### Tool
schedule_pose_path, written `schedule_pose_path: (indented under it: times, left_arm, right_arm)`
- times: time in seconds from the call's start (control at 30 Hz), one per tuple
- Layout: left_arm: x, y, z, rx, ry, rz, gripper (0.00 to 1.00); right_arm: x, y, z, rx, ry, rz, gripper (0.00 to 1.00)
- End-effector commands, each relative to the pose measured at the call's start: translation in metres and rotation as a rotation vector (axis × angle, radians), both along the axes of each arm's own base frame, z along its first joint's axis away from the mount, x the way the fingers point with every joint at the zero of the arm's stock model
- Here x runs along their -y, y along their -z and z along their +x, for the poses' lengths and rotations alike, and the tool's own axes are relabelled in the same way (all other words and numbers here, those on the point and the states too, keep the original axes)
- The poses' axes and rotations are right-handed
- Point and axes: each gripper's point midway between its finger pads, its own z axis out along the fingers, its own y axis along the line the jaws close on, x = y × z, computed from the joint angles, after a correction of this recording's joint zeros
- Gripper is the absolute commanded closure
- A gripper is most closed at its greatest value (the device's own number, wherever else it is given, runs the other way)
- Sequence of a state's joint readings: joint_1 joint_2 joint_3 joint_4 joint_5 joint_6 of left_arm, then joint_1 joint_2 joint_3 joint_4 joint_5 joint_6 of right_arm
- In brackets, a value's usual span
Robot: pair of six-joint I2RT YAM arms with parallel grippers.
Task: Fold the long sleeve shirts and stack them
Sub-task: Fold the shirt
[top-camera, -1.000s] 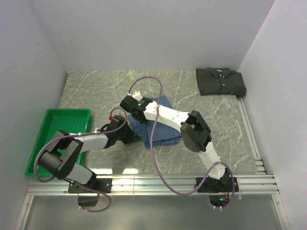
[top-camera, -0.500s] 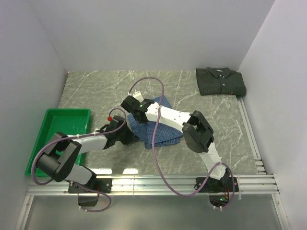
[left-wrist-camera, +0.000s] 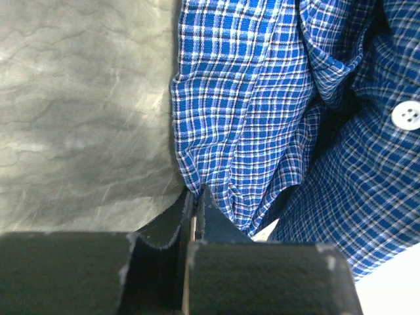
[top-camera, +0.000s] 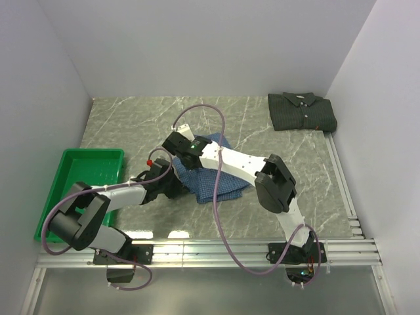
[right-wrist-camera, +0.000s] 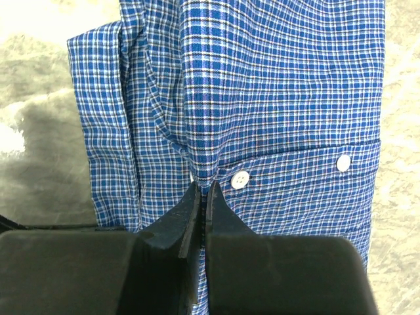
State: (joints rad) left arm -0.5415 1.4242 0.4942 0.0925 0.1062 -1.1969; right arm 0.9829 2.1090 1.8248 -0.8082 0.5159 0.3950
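Blue checked shirt [top-camera: 230,187] bunched mid-table, long axis roughly near-to-far; left gripper [left-wrist-camera: 195,197] jaws pinched on its left edge, right gripper [right-wrist-camera: 202,191] jaws clamped on fold beside button. Bare marble table [top-camera: 131,125] around it; dark shirt [top-camera: 302,111] folded in far-right corner, well apart

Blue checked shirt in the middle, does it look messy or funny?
Yes, a bit. The blue checked cloth shirt lies bunched and wrinkled mid-table, pinched by the left gripper and the right gripper. The dark green-charcoal shirt in the far right corner is folded flat, so only the blue one looks untidy.
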Motion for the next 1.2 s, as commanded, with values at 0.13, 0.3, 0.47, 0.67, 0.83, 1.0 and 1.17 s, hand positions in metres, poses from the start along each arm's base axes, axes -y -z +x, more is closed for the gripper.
schedule_pose_path:
  times: [0.13, 0.3, 0.47, 0.67, 0.83, 1.0, 1.17]
  left_arm:
    - [-0.008, -0.003, 0.0, 0.009, -0.02, 0.046, 1.0]
    - [-0.009, -0.005, 0.0, 0.015, -0.019, 0.046, 0.99]
    - [-0.01, -0.006, -0.002, 0.018, -0.029, 0.038, 0.99]
    - [-0.016, -0.023, -0.005, 0.048, -0.046, 0.035, 0.77]
    - [-0.025, -0.061, 0.0, 0.131, -0.074, 0.05, 0.37]
    - [-0.017, -0.106, 0.008, 0.201, -0.055, 0.012, 0.34]
    - [0.02, -0.154, 0.034, 0.289, 0.027, -0.071, 0.41]
  right_arm:
    - [-0.008, -0.026, -0.006, 0.054, -0.046, 0.051, 1.0]
    - [-0.018, 0.002, -0.014, -0.004, -0.088, 0.045, 0.98]
    - [-0.027, -0.002, -0.017, -0.012, -0.106, 0.095, 0.82]
    - [-0.032, -0.065, -0.015, 0.042, -0.108, 0.252, 0.54]
    - [0.001, -0.108, -0.015, 0.085, -0.032, 0.382, 0.48]
    - [0.063, -0.103, -0.009, 0.045, 0.088, 0.587, 0.51]
    - [0.099, -0.081, -0.021, -0.047, 0.098, 0.837, 0.54]
